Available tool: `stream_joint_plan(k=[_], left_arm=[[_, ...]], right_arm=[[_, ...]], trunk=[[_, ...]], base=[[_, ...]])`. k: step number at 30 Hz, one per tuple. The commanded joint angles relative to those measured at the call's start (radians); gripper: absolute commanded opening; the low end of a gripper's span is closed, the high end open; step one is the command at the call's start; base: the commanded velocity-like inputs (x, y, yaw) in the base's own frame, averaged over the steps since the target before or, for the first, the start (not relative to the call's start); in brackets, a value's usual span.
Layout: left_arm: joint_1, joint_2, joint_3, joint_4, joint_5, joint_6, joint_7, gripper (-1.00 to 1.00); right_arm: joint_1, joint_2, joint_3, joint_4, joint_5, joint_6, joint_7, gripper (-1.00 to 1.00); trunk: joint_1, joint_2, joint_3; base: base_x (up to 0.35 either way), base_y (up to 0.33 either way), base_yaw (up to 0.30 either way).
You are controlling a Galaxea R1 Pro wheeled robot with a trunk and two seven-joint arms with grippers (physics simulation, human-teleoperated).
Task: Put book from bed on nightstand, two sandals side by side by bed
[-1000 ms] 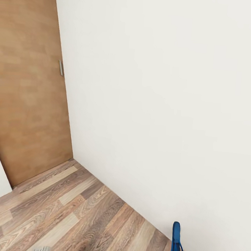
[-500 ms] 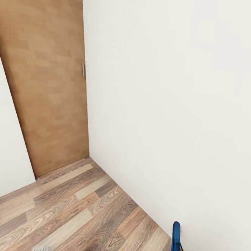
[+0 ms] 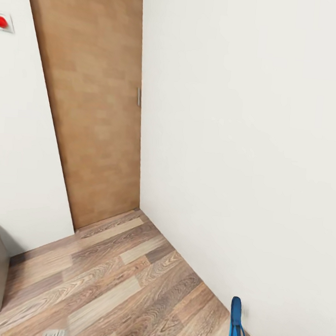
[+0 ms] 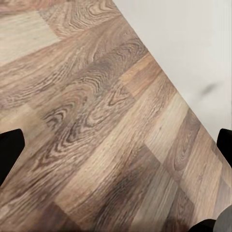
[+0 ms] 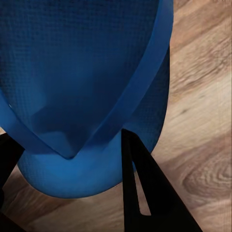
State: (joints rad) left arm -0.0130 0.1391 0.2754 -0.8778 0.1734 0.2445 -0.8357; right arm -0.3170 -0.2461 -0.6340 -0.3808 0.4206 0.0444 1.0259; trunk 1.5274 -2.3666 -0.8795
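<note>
Standing upright, the blue sandal [image 5: 87,82] sits clamped in the right gripper [image 5: 72,159].

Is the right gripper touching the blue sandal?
Touching. In the right wrist view a dark finger lies against the sandal sole by the strap; the sandal hangs upright above the floor in the head view.

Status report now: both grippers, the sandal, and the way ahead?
Right gripper shut on sandal. Left gripper open, holding nothing. Wall close ahead, door shut.
</note>
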Motion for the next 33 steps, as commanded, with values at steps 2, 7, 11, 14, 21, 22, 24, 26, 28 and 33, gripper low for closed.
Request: stream_joint_plan(k=[2, 7, 11, 14, 21, 22, 24, 26, 28, 33], left_arm=[[-0.001, 0.0, 0.001, 0.0, 0.008, 0.01, -0.003, 1.0], [-0.001, 0.0, 0.001, 0.0, 0.008, 0.01, -0.003, 1.0], [-0.001, 0.0, 0.001, 0.0, 0.008, 0.01, -0.003, 1.0], [-0.001, 0.0, 0.001, 0.0, 0.008, 0.01, -0.003, 1.0], [-0.001, -0.001, 0.001, 0.0, 0.008, 0.01, -0.003, 1.0], [-0.001, -0.001, 0.001, 0.0, 0.008, 0.01, -0.003, 1.0], [-0.001, -0.001, 0.001, 0.0, 0.007, 0.01, -0.003, 1.0], [-0.001, -0.001, 0.001, 0.0, 0.007, 0.01, -0.003, 1.0], [-0.001, -0.001, 0.001, 0.0, 0.007, 0.01, -0.003, 1.0], [-0.001, -0.001, 0.001, 0.0, 0.007, 0.01, -0.003, 1.0]], right_arm=[[-0.001, 0.001, -0.009, -0.001, 0.006, 0.005, 0.006, -1.0], [-0.001, 0.001, -0.009, -0.001, 0.006, 0.005, 0.006, -1.0], [0.0, 0.001, -0.009, -0.001, 0.006, 0.005, 0.006, -1.0], [0.0, 0.001, -0.009, -0.001, 0.006, 0.005, 0.006, -1.0], [0.0, 0.001, -0.008, -0.001, 0.006, 0.005, 0.006, -1.0], [0.0, 0.001, -0.008, -0.001, 0.006, 0.005, 0.006, -1.0], [0.0, 0.001, -0.008, -0.001, 0.006, 0.005, 0.006, -1.0], [-0.001, 0.001, -0.008, -0.001, 0.006, 0.006, 0.006, -1.0], [-0.001, 0.001, -0.008, -0.001, 0.006, 0.005, 0.006, -1.0], [-0.001, 0.001, -0.007, -0.001, 0.007, 0.005, 0.006, -1.0]], trunk=[[0.0, 0.0, -0.001], [0.0, 0.0, -0.001], [0.0, 0.0, -0.001], [0.0, 0.0, -0.001], [0.0, 0.0, -0.001], [0.0, 0.0, -0.001], [0.0, 0.0, -0.001], [0.0, 0.0, -0.001], [0.0, 0.0, -0.001], [0.0, 0.0, -0.001]], base=[[0.0, 0.0, 0.288], [0.0, 0.0, 0.288], [0.0, 0.0, 0.288], [0.0, 0.0, 0.288], [0.0, 0.0, 0.289], [0.0, 0.0, 0.289], [0.0, 0.0, 0.289], [0.0, 0.0, 0.289], [0.0, 0.0, 0.289], [0.0, 0.0, 0.289]])
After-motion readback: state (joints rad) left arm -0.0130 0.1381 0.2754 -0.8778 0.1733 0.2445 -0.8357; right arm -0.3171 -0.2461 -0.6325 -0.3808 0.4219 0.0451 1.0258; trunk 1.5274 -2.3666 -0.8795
